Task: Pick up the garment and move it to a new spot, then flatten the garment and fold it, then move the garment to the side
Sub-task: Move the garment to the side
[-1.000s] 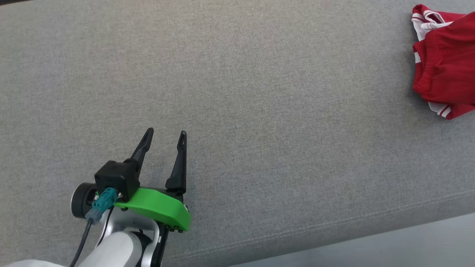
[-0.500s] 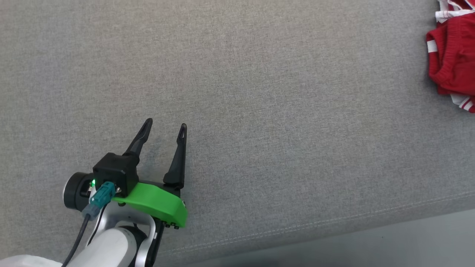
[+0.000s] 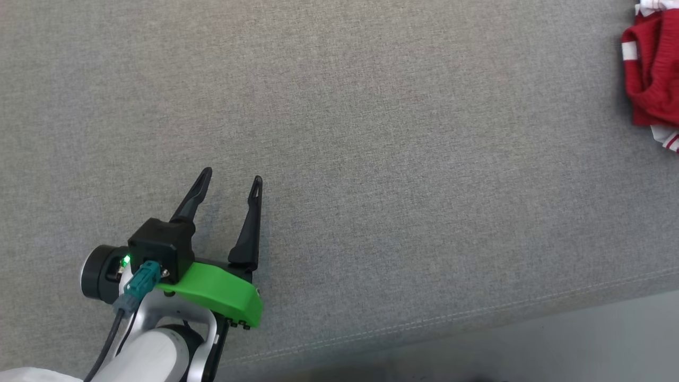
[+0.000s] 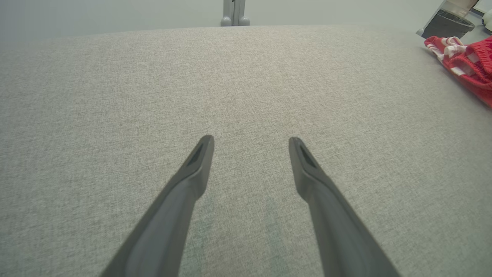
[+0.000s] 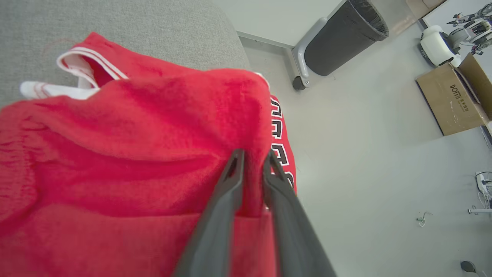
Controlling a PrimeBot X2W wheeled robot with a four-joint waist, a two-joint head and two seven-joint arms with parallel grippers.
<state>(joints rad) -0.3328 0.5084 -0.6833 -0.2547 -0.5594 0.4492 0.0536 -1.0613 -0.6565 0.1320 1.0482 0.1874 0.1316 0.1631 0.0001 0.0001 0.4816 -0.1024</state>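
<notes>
Red garment (image 5: 115, 154), lettering unreadable, pinched in right tool (image 5: 253, 154); left tool (image 4: 250, 140) spread; box (image 5: 453, 100) printed DOMI

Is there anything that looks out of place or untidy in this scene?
Yes. The red garment lies bunched at the far right edge of the grey surface, not flat. In the right wrist view its lettered part seems to hang past the edge, over the floor.
</notes>
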